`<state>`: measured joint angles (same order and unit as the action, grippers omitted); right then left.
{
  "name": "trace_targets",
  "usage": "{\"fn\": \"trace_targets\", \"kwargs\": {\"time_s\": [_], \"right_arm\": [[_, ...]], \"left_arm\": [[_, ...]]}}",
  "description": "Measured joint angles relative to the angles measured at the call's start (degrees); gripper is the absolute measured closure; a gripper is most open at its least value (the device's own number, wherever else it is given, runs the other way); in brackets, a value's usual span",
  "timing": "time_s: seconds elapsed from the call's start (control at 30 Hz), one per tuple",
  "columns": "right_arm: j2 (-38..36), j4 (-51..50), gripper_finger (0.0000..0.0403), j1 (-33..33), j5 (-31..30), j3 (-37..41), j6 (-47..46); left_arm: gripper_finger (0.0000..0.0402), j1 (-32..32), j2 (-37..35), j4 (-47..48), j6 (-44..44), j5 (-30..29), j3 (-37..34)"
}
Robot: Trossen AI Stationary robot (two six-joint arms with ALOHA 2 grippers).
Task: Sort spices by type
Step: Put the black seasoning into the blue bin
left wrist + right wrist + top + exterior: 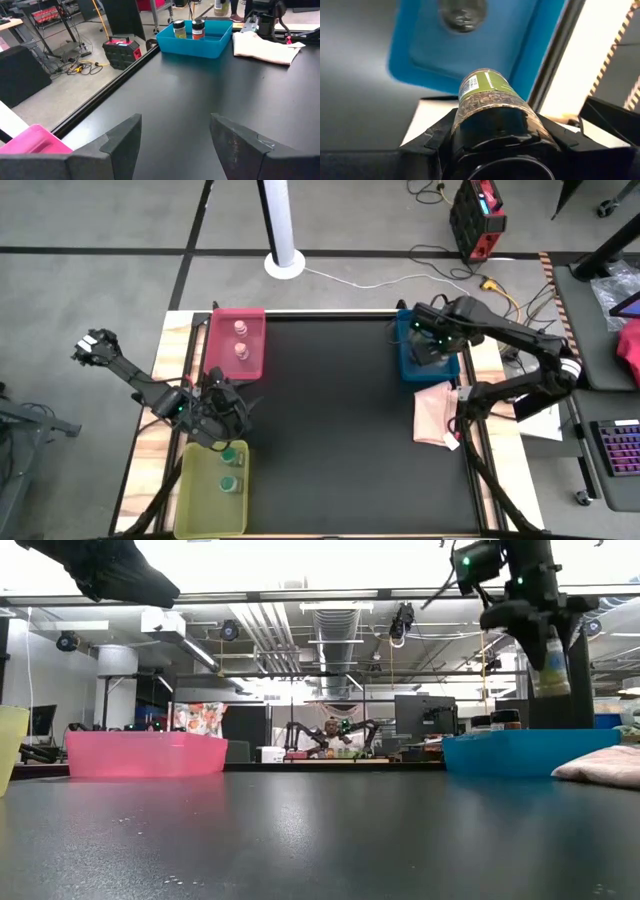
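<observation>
My right gripper (432, 345) hangs over the blue tray (412, 370), shut on a spice jar (552, 665) with a green label and dark contents. Two more jars (179, 29) (198, 29) stand in that tray; in the right wrist view one shows from above (464, 12). The pink tray (255, 320) holds two pinkish-topped jars (240, 340), standing. The yellow-green tray (195, 490) holds two green-lidded jars (232, 452). My left gripper (222, 412), open (175, 145), hovers at the table's left edge between those two trays. My right gripper holds the spice jar by its upper, dark-capped end (495, 117), pinched between the two fingers (440, 132). The fingers come from above, pointing down. The jar hangs roughly upright below them, lifted clear above the blue tray (520, 752).
A pink cloth (435, 412) lies at the table's right edge, just on the near side of the blue tray. The wide black middle of the table (330, 420) holds nothing. A red device and cables lie on the floor beyond the far edge.
</observation>
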<state>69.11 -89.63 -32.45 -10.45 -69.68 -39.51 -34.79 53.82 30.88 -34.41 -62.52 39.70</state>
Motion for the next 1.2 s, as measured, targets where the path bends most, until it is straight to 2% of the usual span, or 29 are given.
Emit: {"fn": "trace_targets", "kwargs": {"time_s": [0.3,0.53,0.8,1.2], "right_arm": [[-4.5,8.8,0.0218,-5.5,2.0,9.6,6.1],[-7.8,15.8,0.0218,-8.8,2.7,16.7,7.3],[-5.4,22.9,0.0218,-11.1,5.0,21.5,10.1],[-3.7,27.9,0.0218,-11.1,6.0,24.3,11.7]], "left_arm": [[0.0184,0.0,0.0,0.0,0.0,0.0,0.0],[0.0184,0.0,0.0,-0.1,0.0,-0.5,0.0],[0.0184,0.0,0.0,-0.1,0.0,-0.8,0.0],[0.0184,0.0,0.0,-0.1,0.0,-0.8,0.0]]}}
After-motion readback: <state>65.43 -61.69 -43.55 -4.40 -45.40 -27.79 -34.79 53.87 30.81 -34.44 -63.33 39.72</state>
